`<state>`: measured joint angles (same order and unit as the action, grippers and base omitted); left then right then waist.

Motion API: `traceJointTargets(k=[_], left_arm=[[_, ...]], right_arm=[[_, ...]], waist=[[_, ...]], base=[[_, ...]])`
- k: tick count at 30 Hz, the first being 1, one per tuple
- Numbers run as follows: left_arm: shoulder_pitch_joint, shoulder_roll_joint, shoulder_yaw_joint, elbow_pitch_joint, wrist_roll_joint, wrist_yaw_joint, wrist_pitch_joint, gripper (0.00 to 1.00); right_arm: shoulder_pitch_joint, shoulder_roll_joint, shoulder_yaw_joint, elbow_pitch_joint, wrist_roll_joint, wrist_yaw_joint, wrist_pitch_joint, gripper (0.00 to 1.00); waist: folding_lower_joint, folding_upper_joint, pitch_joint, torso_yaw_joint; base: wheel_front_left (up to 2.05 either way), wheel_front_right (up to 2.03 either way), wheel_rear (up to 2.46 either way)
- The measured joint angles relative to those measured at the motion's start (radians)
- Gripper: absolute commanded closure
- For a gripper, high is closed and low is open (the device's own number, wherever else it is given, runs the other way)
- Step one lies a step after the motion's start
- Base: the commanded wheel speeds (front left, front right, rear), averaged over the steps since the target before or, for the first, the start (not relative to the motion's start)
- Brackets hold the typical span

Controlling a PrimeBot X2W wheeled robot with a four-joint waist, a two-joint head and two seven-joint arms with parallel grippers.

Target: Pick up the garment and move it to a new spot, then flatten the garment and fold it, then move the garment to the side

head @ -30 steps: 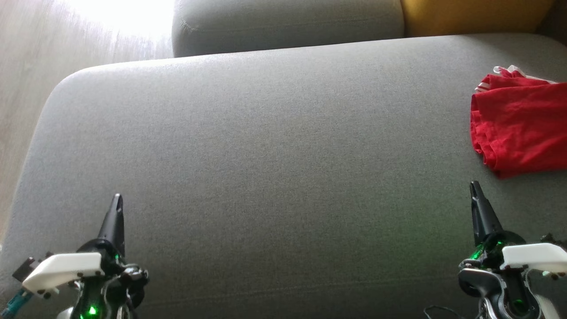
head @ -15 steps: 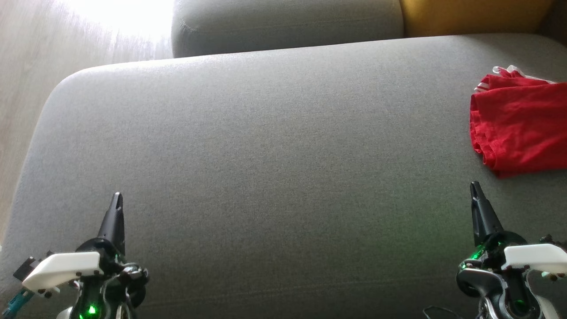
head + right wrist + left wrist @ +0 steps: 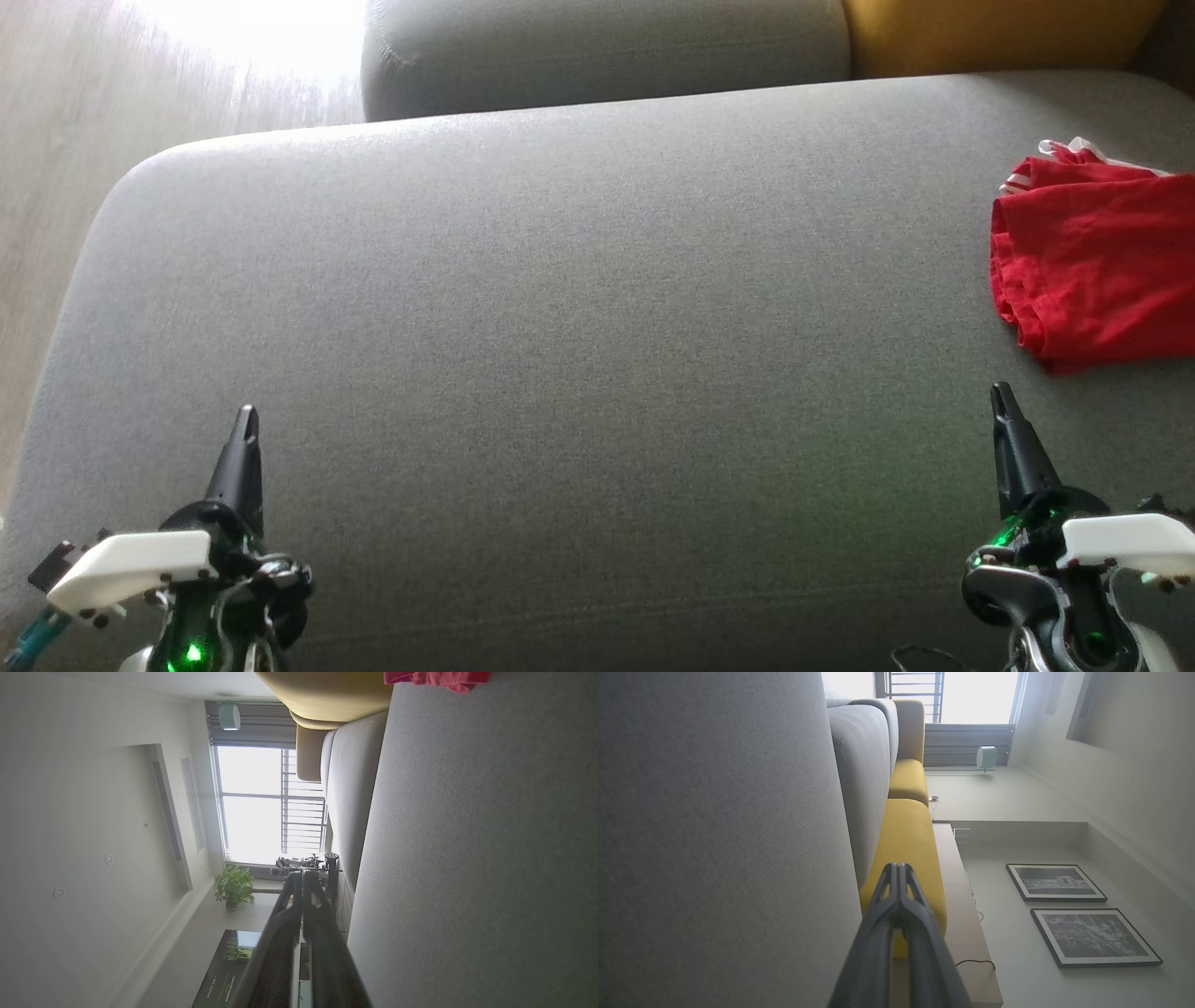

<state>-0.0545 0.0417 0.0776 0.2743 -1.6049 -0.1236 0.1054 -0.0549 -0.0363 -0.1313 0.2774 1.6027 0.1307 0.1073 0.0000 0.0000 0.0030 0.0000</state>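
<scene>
Red garment (image 3: 1094, 271) on grey cushion (image 3: 560, 308), left pincer (image 3: 246, 416) closed, right pincer (image 3: 1001, 393) closed

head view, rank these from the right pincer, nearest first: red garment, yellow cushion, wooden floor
From the right pincer:
1. red garment, just ahead, at the right of the grey seat.
2. yellow cushion, behind the seat, top right.
3. wooden floor, beyond the seat's far left.

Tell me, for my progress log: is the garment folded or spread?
Folded: the red garment lies compact, edges layered, on the grey cushion.
</scene>
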Motion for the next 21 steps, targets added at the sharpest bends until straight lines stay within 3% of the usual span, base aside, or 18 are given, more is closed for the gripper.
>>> traceJointTargets(k=[21], left_arm=[[0.0, 0.0, 0.0, 0.0, 0.0, 0.0, 0.0, 1.0]], right_arm=[[0.0, 0.0, 0.0, 0.0, 0.0, 0.0, 0.0, 1.0]], waist=[[0.0, 0.0, 0.0, 0.0]], base=[[0.0, 0.0, 0.0]])
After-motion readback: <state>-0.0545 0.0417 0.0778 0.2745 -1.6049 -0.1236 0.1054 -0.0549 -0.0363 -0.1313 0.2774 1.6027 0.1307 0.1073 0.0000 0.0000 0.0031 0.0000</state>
